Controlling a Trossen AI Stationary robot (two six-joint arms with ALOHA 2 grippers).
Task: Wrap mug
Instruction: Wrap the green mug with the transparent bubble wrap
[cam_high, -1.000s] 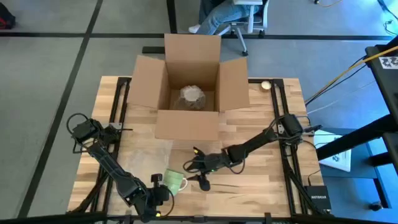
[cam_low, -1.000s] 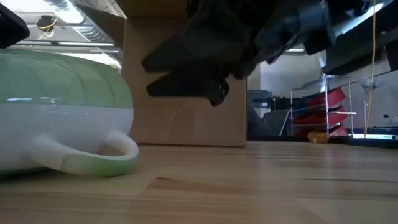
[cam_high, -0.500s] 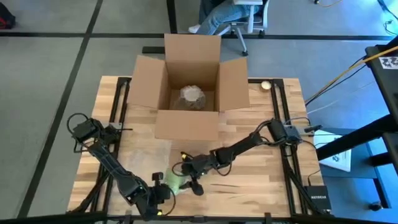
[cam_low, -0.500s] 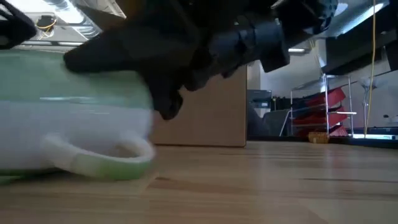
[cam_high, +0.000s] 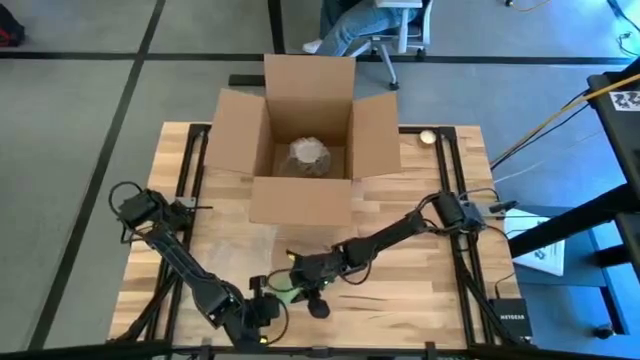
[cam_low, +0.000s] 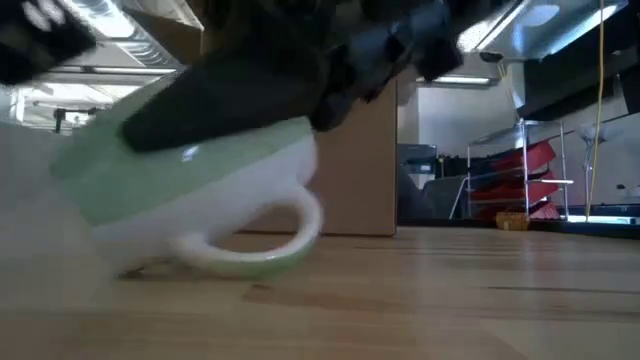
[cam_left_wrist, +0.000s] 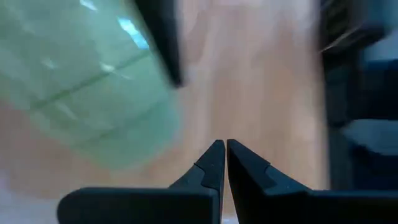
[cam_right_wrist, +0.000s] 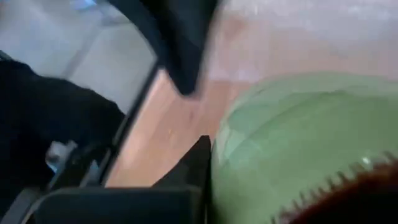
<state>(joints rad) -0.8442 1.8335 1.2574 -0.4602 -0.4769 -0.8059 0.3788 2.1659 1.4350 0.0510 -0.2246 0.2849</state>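
The mug (cam_high: 286, 287) sits near the front edge of the table (cam_high: 420, 290), between the two arms, and it is tipped up on one side, its pale handle (cam_low: 262, 240) low against the wood. The right gripper (cam_high: 290, 282) reaches in from the right and has its fingers spread around the mug's rim, one dark finger (cam_right_wrist: 186, 171) pressed against the green wall. The left gripper (cam_left_wrist: 221, 149) lies just beside the mug on its left, fingertips pressed together and holding nothing. Farther back stands the open cardboard box (cam_high: 305, 140) with a bubble-wrapped bundle (cam_high: 309, 154) inside.
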